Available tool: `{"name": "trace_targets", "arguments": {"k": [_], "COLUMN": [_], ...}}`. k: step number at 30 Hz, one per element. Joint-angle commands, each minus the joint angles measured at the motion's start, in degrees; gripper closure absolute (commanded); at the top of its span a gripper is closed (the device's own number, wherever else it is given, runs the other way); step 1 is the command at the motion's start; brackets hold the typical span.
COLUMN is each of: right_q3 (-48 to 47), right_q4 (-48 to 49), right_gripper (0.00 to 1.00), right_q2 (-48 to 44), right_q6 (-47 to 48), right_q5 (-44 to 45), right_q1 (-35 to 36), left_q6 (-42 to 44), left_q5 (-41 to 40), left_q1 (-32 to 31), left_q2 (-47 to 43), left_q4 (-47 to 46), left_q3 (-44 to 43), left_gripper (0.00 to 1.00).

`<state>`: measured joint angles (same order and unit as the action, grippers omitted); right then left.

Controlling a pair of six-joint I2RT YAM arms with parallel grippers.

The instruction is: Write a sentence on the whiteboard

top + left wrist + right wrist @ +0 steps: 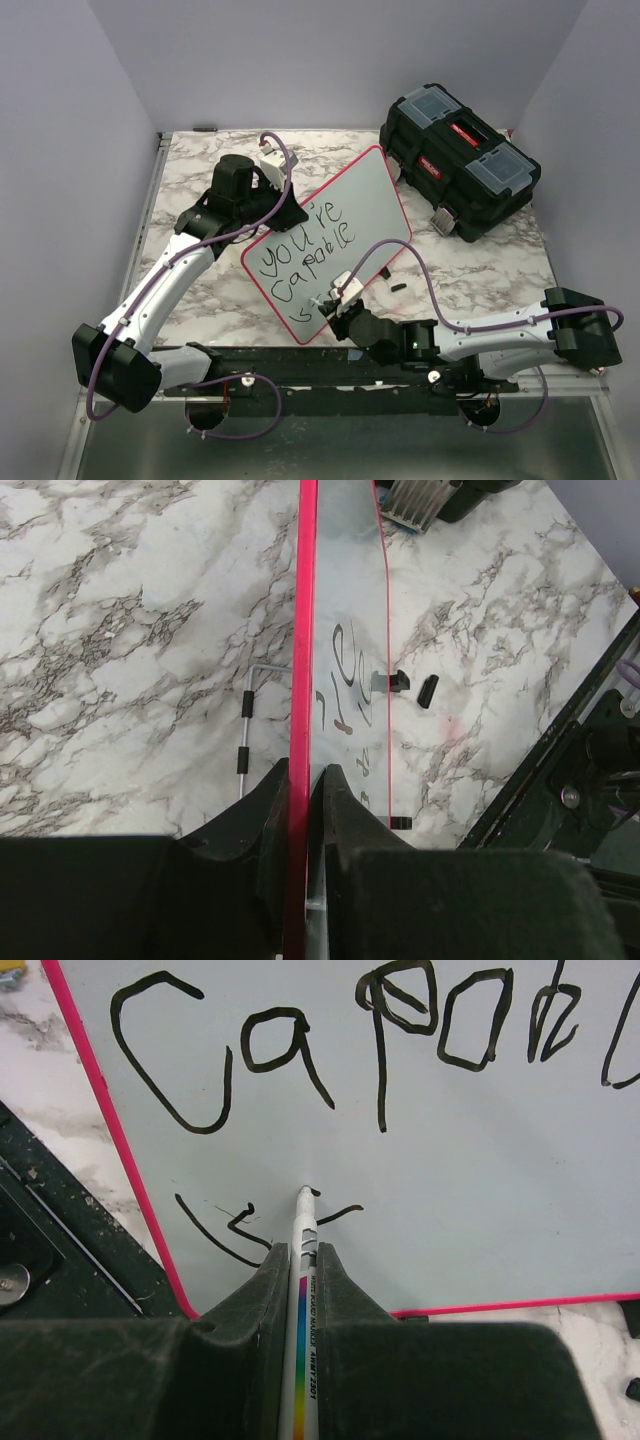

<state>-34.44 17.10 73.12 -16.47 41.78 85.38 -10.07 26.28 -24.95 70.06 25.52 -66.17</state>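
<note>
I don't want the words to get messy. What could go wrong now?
The left claw pinches the whiteboard only by its pink rim, so the board might slip or turn when the marker pushes. The right claw sits low over the third-line strokes and might smear them.

A white, grey-veined marble-patterned surface (pixel 195 165) carries a black toolbox (pixel 460 160) at its far right corner. The whiteboard (pixel 370 190) sits diagonally at the middle; it is tilted up, not flat. A small black piece (pixel 428 690) lies just right of its rim, and a thin L-shaped metal rod (pixel 243 742) lies to its left.
</note>
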Motion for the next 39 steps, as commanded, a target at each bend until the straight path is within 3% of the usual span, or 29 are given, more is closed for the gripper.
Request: {"name": "trace_targets", "arguments": {"k": [1, 27, 39], "right_q3": [-0.6, 5.0, 3.4], "right_q4": [0.6, -7.1, -7.7], "right_gripper": [0.99, 0.99, 0.99], "right_q2": [1.1, -2.3, -1.9], "right_q6": [-1.5, -9.3, -8.7], "right_q5": [0.9, -1.6, 4.5], "right_q1": [-0.2, -0.2, -0.2], "left_q6": [5.5, 5.7, 5.7], "left_q5": [-3.3, -3.7, -4.0], "left_q1": [-1.5, -1.6, -1.7], "left_q2": [1.7, 2.0, 2.1], "left_q4": [6.5, 6.6, 6.6], "left_q3": [1.3, 1.2, 1.2], "left_gripper": [1.0, 1.0, 1.0]}}
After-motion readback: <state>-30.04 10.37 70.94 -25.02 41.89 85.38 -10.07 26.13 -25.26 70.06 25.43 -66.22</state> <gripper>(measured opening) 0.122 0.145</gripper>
